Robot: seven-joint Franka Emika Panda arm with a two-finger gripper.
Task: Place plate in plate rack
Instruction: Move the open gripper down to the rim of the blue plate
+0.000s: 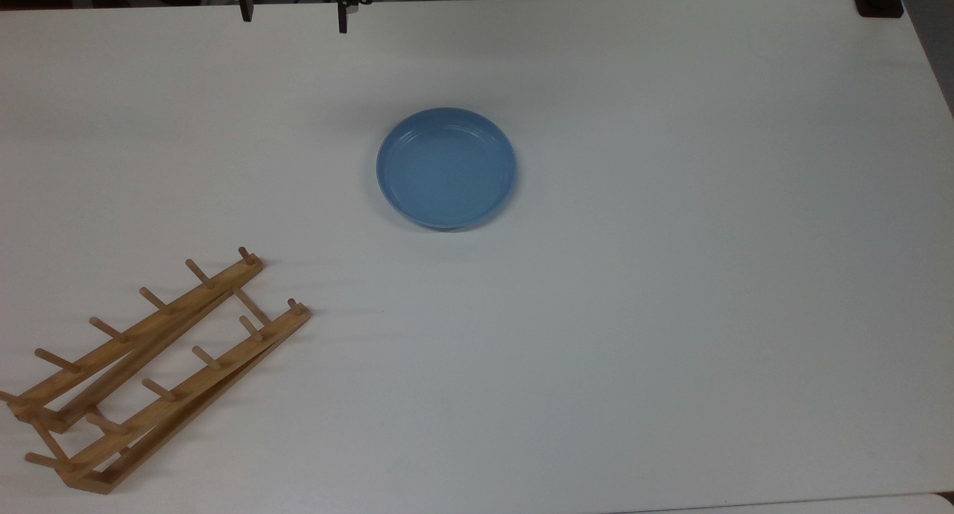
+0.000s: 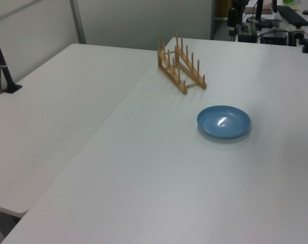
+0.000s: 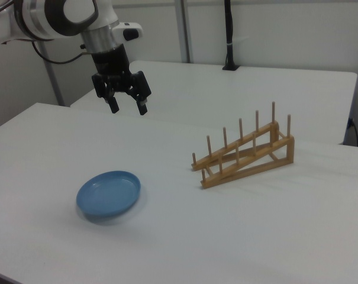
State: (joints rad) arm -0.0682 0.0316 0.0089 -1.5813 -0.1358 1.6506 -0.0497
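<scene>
The light-blue plate (image 1: 446, 167) lies flat on the white table, near the middle in the top view; it also shows as the plate (image 2: 224, 122) in the left view and the plate (image 3: 109, 193) in the right view. The wooden plate rack (image 1: 153, 369) stands at the top view's lower left, with upright pegs on two rails; in the right view the plate rack (image 3: 244, 153) is to the plate's right. My gripper (image 3: 128, 106) hangs open and empty well above the table, up and behind the plate. In the top view the gripper (image 1: 294, 17) sits at the upper edge.
The white table (image 1: 671, 313) has a second table butted against it, seen as the adjoining table (image 2: 57, 112) in the left view. A black post (image 2: 2, 63) is clamped there. Desks with monitors and cables stand beyond the far edge.
</scene>
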